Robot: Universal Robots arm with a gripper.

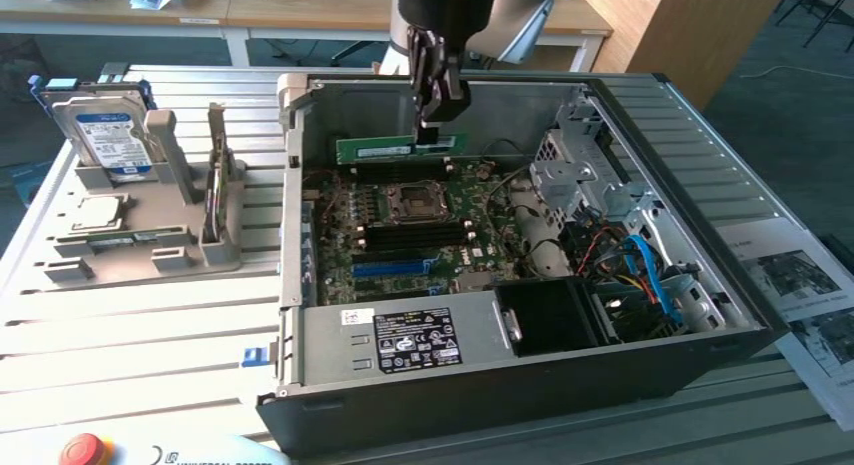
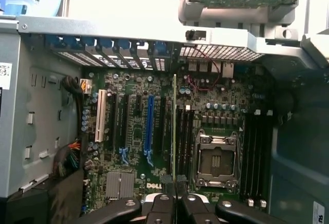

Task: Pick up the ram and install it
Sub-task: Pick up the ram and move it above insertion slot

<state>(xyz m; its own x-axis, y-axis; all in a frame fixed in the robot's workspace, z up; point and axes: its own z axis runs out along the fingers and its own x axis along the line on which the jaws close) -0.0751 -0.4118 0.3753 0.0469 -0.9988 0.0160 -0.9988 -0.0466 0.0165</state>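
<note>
Closest to the wrist camera, the gripper [image 2: 175, 202] is pinched tight on the ram [image 2: 175, 126]. The ram is seen edge-on as a thin green line over the motherboard [image 2: 128, 131], alongside the black memory slots [image 2: 186, 136] next to the processor socket [image 2: 215, 160]. In the exterior view's upper middle, the arm [image 1: 447, 25] hangs straight down into the open computer case [image 1: 534, 375]. Its wrist is vertical, and it holds the ram level and on edge close to the case's far wall.

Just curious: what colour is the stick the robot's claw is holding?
The ram is green with a white label, clearest in the exterior view.
</note>
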